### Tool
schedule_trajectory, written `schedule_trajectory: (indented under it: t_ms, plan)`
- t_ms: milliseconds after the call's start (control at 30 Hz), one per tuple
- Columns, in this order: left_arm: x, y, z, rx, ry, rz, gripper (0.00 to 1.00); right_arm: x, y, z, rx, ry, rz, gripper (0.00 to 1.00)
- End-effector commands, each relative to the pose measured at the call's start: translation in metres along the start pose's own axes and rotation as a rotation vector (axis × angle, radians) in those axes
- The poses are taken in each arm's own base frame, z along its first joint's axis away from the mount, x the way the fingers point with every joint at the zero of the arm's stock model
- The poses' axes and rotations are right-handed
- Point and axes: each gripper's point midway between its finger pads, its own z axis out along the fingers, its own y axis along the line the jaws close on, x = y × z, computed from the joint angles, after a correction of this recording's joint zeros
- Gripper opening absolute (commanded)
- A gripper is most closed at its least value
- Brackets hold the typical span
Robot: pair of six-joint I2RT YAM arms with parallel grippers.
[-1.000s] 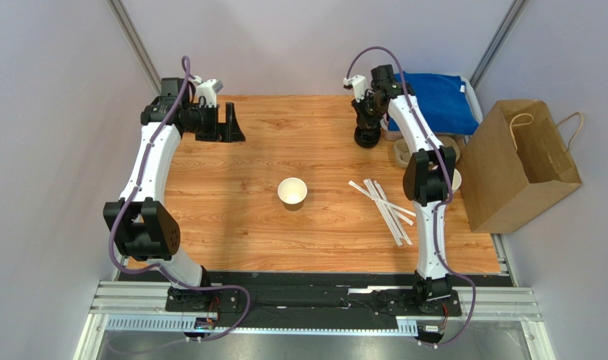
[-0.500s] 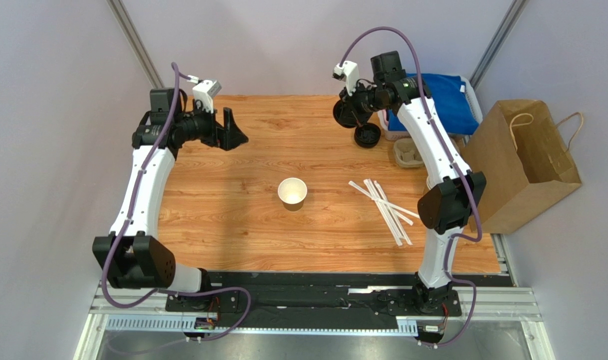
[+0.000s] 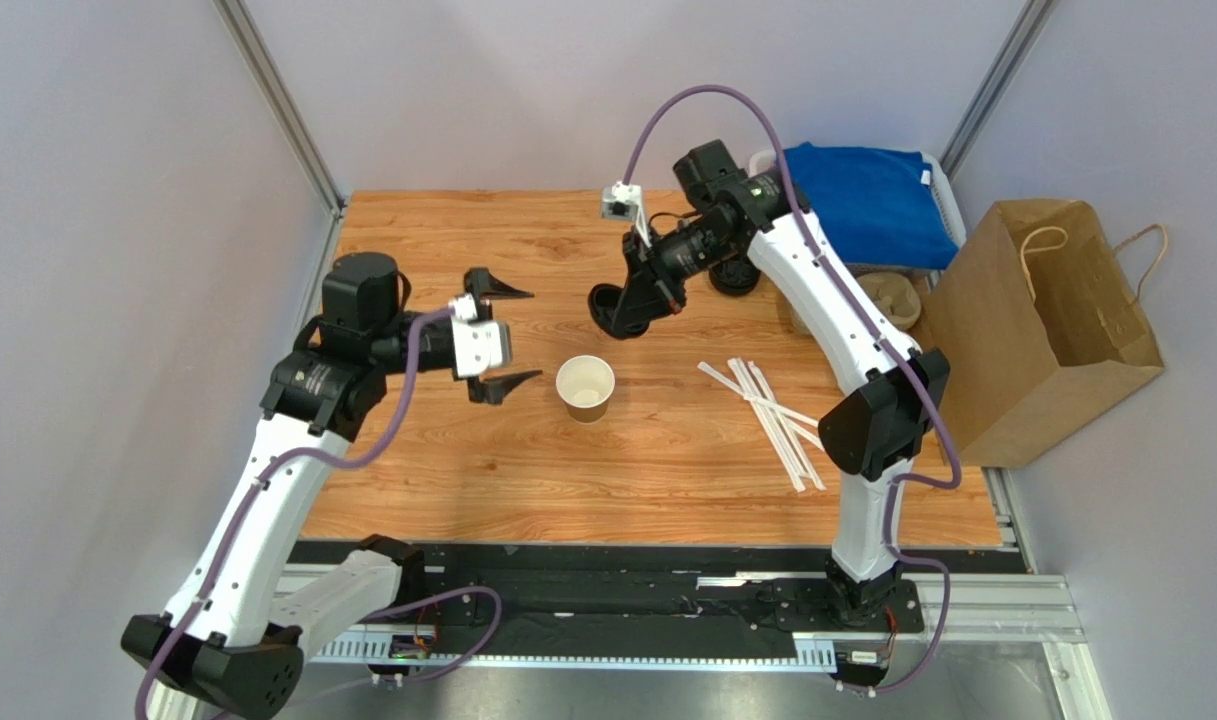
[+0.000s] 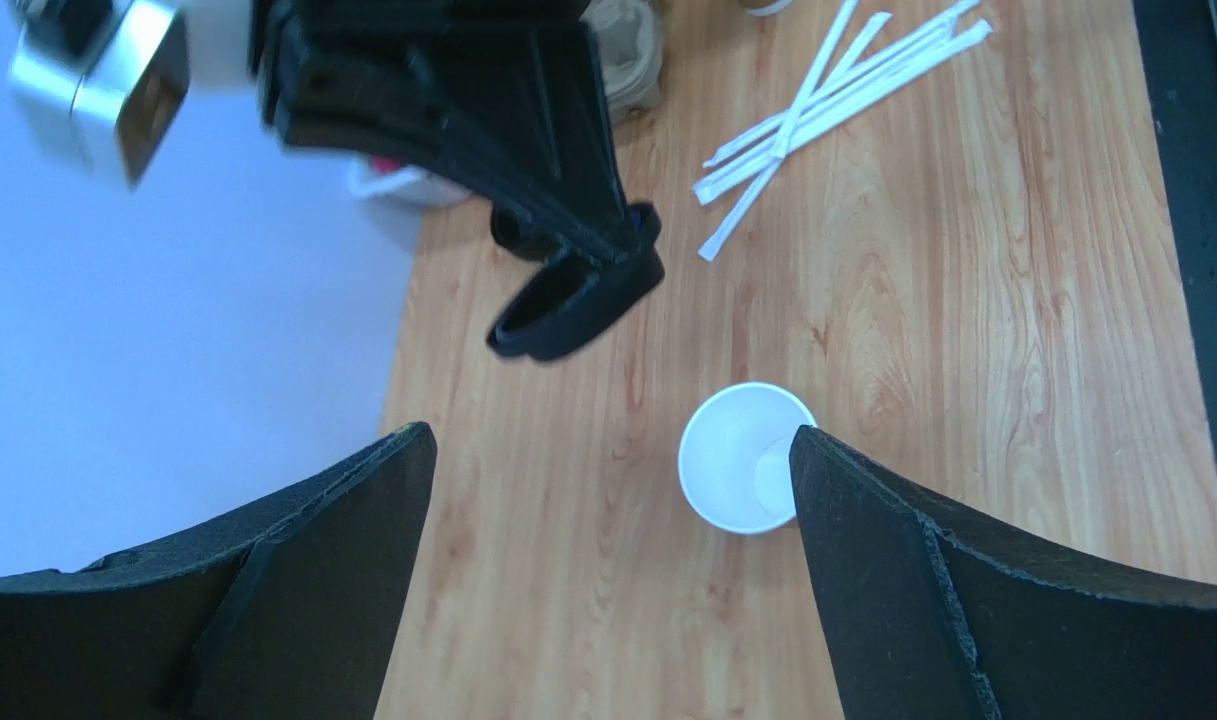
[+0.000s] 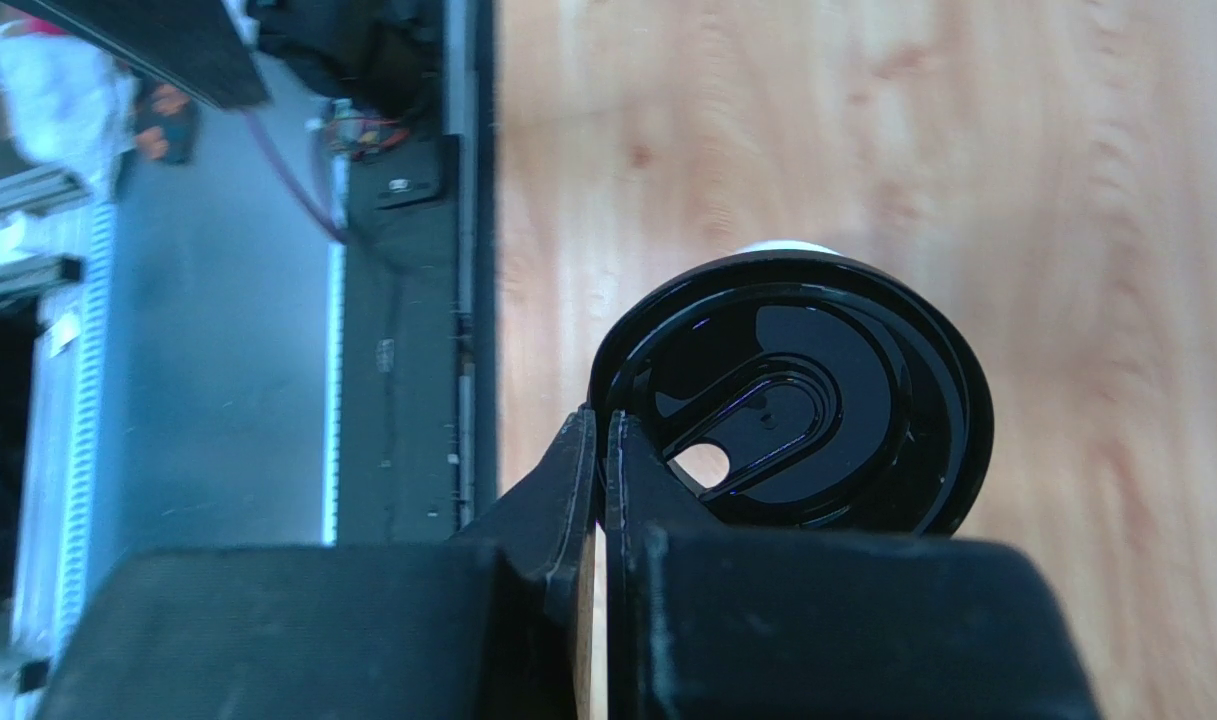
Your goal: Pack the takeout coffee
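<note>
Both your arms have swung inward. Your right gripper (image 5: 601, 450), reaching left, is pinched shut on the round black plastic lid (image 5: 810, 393), tilted just beyond the open white paper cup (image 3: 586, 384) standing on the wooden table (image 3: 419, 450). Your left gripper (image 3: 503, 335), level beside the cup, gapes wide.

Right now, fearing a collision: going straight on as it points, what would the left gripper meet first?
Probably the white paper cup, ahead of the open left gripper; depth is unclear.

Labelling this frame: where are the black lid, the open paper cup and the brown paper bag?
black lid (image 5: 792, 393), right wrist view, its middle
paper cup (image 3: 586, 383), top external view, its open mouth
paper bag (image 3: 1035, 338), top external view, its broad side
</note>
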Motion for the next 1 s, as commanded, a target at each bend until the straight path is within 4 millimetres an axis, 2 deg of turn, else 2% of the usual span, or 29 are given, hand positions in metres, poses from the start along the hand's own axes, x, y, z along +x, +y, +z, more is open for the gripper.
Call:
schedule_trajectory:
  t_ms: [0, 133, 300, 367, 467, 533, 667, 800, 933, 967]
  plan:
    - [-0.008, -0.019, 0.017, 0.099, -0.046, 0.338, 0.94, 0.013, 0.082, -0.008, -0.200, 0.043, 0.095, 0.00]
    - [-0.008, -0.037, 0.032, 0.173, -0.067, 0.411, 0.89, 0.017, 0.103, 0.002, -0.238, 0.094, 0.062, 0.00]
    - [0.004, -0.057, 0.046, 0.246, -0.050, 0.519, 0.88, 0.021, 0.123, 0.010, -0.270, 0.127, 0.031, 0.00]
    - [0.017, -0.057, 0.050, 0.256, -0.006, 0.539, 0.88, 0.022, 0.128, 0.013, -0.277, 0.138, 0.019, 0.00]
    - [0.028, -0.052, 0.055, 0.221, 0.047, 0.578, 0.81, 0.024, 0.129, 0.019, -0.284, 0.158, 0.004, 0.00]
    - [0.029, -0.048, 0.057, 0.188, 0.055, 0.609, 0.77, 0.027, 0.131, 0.023, -0.292, 0.179, 0.009, 0.00]
    - [0.042, -0.052, 0.061, 0.195, 0.099, 0.631, 0.68, 0.024, 0.135, 0.026, -0.301, 0.182, -0.020, 0.00]
    - [0.043, -0.046, 0.062, 0.158, 0.124, 0.630, 0.50, 0.024, 0.137, 0.027, -0.300, 0.190, -0.030, 0.00]
    - [0.036, -0.038, 0.060, 0.115, 0.126, 0.576, 0.39, 0.023, 0.138, 0.028, -0.295, 0.196, -0.034, 0.00]
    - [0.031, -0.035, 0.059, 0.102, 0.119, 0.567, 0.36, 0.022, 0.137, 0.028, -0.287, 0.197, -0.031, 0.09]
